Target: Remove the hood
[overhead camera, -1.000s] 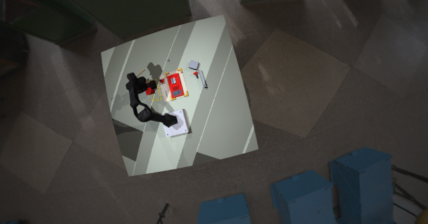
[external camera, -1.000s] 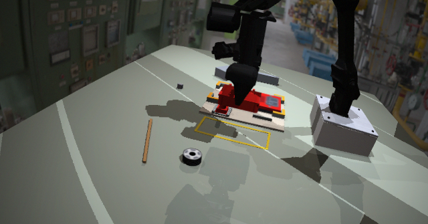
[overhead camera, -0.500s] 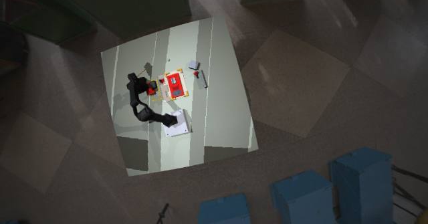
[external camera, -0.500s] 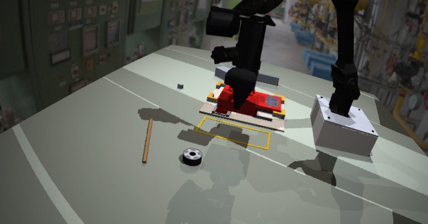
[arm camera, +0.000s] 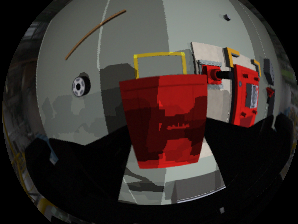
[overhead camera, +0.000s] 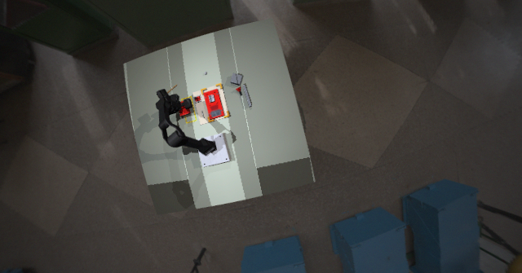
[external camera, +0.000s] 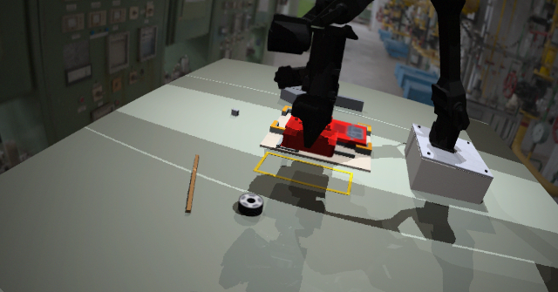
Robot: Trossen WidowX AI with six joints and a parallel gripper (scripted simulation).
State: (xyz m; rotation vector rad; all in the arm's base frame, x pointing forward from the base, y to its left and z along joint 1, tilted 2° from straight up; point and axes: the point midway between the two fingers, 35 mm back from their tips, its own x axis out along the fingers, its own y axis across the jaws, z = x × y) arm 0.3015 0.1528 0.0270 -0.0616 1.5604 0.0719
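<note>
Exterior view gives you the clearest read of the arm [external camera: 445,65]: it rises from its grey base [external camera: 449,166] near the right edge of the tabletop [external camera: 87,222], arches up out of frame, then comes back down with the wrist pointing nearly straight at the surface. Your end effector [external camera: 310,139] hangs tips-down in front of the red car [external camera: 336,137], on the side facing the yellow marked area [external camera: 302,173].

Between its fingers you have the red hood [arm camera: 166,119], clamped firmly; the wrist view shows it filling the middle of the frame, wider at the top and narrowing toward the bottom. From above, the hood [overhead camera: 184,111] sits at the left side of the marked area [overhead camera: 188,110], just left of the car [overhead camera: 214,103]. Whether it is lifted or touching the tabletop you cannot tell from these views, though the end effector's shadow falls across the yellow outline.

Toward the near edge of the tabletop you can see a brown stick [external camera: 192,183] and a black wheel [external camera: 250,204], both well apart from the arm. A small grey block [external camera: 234,112] lies toward the far left corner.
</note>
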